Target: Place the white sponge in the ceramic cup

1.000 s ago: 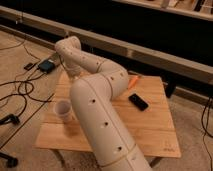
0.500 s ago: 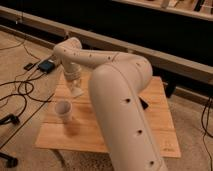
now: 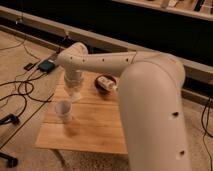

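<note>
The ceramic cup (image 3: 64, 110) stands upright near the left edge of the wooden table (image 3: 95, 127). My gripper (image 3: 75, 95) points down just above and slightly behind the cup, a little to its right. It is shut, and a small pale piece at its tip looks like the white sponge (image 3: 75, 96). The sponge shows nowhere on the table. My big white arm (image 3: 150, 100) reaches in from the lower right and hides the right side of the table.
A dark round bowl (image 3: 106, 82) holding something pale sits at the back of the table, right of the gripper. Cables (image 3: 22, 92) and a small dark device (image 3: 47, 65) lie on the floor to the left. A long low ledge (image 3: 125, 47) runs behind.
The gripper has come up and forward toward the cup. The arm's elbow has swung further right and closer to the camera. The cup has not moved.
</note>
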